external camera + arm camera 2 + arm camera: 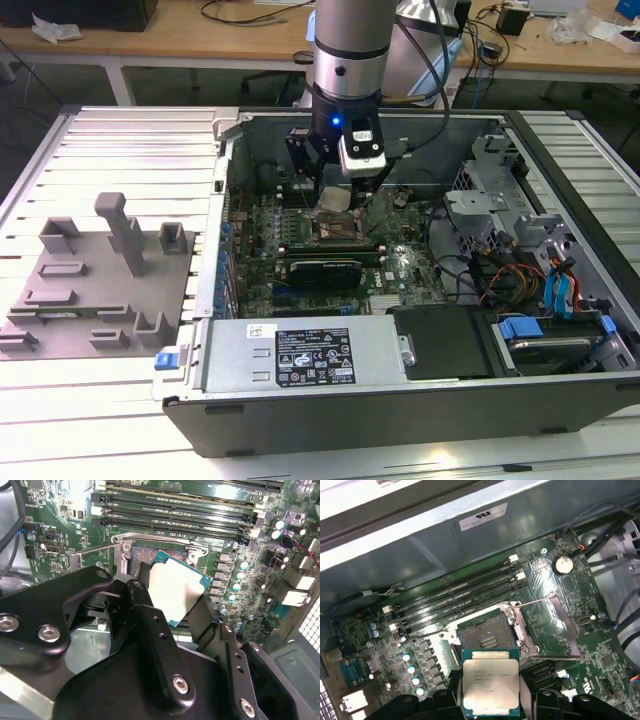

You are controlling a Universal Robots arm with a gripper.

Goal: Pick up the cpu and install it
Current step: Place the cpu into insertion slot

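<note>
End effector [491, 696] pointing straight down, clamping cpu [490, 685], over socket [486, 638]

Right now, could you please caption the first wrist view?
The gripper holds the cpu close to the open socket.

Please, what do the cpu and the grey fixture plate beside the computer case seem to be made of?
The cpu: its pale top looks like metal, matte with a soft sheen; its rim is green, probably circuit board. The fixture plate: likely plastic, being a uniform dull grey with no shine.
</note>
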